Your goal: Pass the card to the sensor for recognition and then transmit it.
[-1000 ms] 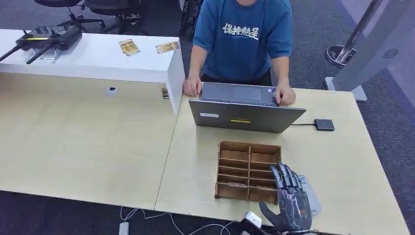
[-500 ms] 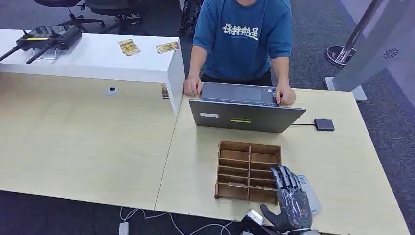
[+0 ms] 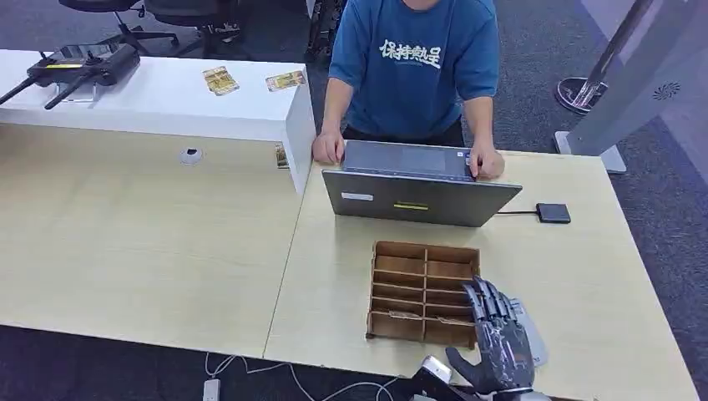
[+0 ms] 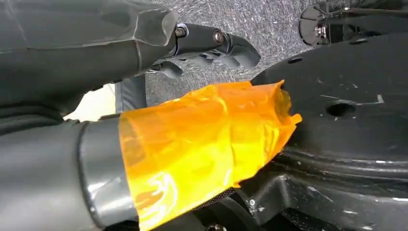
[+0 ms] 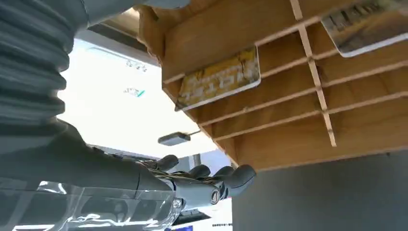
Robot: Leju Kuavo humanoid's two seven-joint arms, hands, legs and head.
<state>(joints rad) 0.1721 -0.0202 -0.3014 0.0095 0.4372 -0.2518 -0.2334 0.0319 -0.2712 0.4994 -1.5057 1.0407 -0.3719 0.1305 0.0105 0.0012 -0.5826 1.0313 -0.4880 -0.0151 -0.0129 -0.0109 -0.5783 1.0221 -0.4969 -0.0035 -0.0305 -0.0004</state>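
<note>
A wooden slotted box [image 3: 424, 292] stands on the table in front of a laptop. A yellow card [image 5: 219, 79] stands in a near slot, with a second card [image 5: 368, 24] in the slot beside it; both cards [image 3: 405, 315] show as thin edges in the head view. My right hand [image 3: 501, 338] hovers just beside the box's near right corner, fingers [image 5: 211, 185] stretched out and holding nothing. The small black sensor [image 3: 553, 212] lies to the right of the laptop on a cable. My left hand [image 4: 207, 43] hangs low, fingers loosely bent, its thumb wrapped in orange tape, empty.
A person in a blue shirt [image 3: 413, 58] stands behind the grey laptop [image 3: 417, 196] with both hands on it. A white sheet [image 3: 532, 334] lies under my right hand. A white counter [image 3: 159, 104] at the back left carries two cards [image 3: 219, 80] and a black device [image 3: 79, 65].
My right hand has shifted very slightly beside the box. Nothing else has moved.
</note>
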